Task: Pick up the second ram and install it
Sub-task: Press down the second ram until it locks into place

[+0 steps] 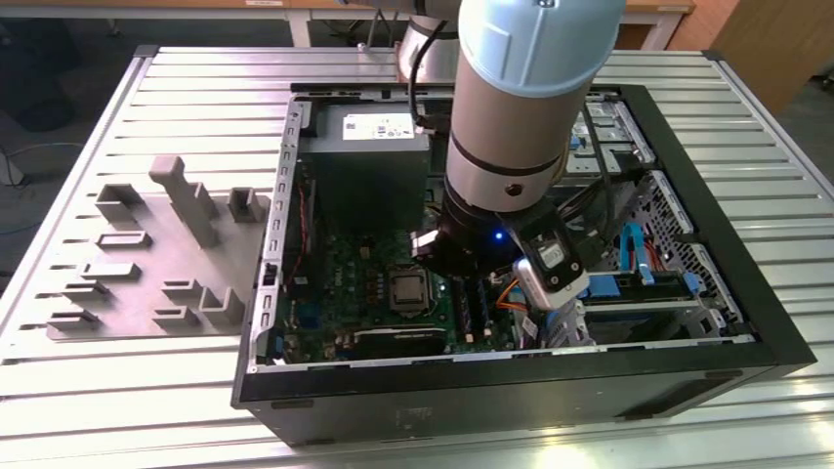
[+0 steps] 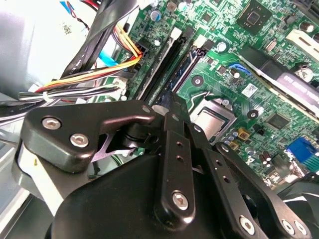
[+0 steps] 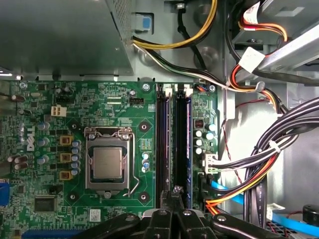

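A: Item one, the arm?

B: Arm (image 1: 528,107) reaches down into an open computer case (image 1: 729,352) lying on a slatted tabletop (image 1: 117,391). Gripper (image 3: 172,199) sits low over the motherboard (image 3: 114,99), at the middle of the memory slots (image 3: 163,139).

A: Fingers?

B: Fingers (image 2: 172,107) drawn close together in both wrist views, tips partway along the slots. Whether they pinch anything, I cannot tell.

A: The second ram?

B: In the first wrist view, a stick with blue-green edge and dark chips, the second ram (image 3: 183,142), stands in the slot farther from the processor socket (image 3: 107,162), running the slot's length. A second dark slot lies just beside it, socket side. Gripper tips are over the middle stretch of the pair.

A: Surroundings?

B: Power supply (image 1: 369,132) in the case; bundled cables (image 3: 259,164), black, yellow, orange, red, alongside the board. Grey moulded tray (image 1: 144,264) on the tabletop, at the exterior view's left of the case, well apart from the gripper.
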Controlling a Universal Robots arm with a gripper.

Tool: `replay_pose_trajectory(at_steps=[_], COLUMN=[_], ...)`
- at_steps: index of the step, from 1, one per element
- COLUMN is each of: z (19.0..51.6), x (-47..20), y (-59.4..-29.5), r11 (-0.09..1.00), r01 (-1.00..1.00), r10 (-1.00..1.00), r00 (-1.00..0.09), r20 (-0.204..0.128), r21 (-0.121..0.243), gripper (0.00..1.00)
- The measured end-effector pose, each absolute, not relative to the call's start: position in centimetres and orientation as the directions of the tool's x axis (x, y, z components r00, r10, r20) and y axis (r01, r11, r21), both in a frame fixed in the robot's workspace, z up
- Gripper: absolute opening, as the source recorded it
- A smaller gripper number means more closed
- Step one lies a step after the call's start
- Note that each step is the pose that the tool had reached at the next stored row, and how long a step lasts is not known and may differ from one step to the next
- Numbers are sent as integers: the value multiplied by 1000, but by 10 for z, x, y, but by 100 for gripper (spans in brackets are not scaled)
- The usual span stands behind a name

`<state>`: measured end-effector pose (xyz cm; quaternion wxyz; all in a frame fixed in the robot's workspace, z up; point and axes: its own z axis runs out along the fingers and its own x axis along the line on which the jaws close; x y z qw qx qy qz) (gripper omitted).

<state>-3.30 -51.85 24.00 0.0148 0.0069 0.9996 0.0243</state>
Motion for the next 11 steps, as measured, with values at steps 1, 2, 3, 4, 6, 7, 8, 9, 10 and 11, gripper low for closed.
replay_pose_trajectory(at_steps=[1, 2, 3, 4, 6, 7, 8, 9, 10, 11], z=[240, 239, 239, 238, 236, 236, 236, 236, 236, 236], x=[-33, -33, -33, -33, -33, -33, -33, -33, -33, -33], y=[-519, -520, -520, -520, -521, -521, -521, -522, -522, -522], r11=[999, 999, 999, 999, 999, 999, 999, 999, 999, 999], r01=[13, 13, 13, 13, 13, 13, 13, 13, 13, 13], r10=[15, 14, 15, 15, 15, 15, 15, 15, 15, 14], r00=[-999, -999, -999, -999, -999, -999, -999, -999, -999, -999], r20=[-29, -29, -29, -29, -29, -29, -29, -29, -29, -29], r21=[49, 49, 49, 49, 49, 49, 49, 48, 49, 49], gripper=[11, 11, 11, 11, 11, 11, 11, 11, 11, 11])
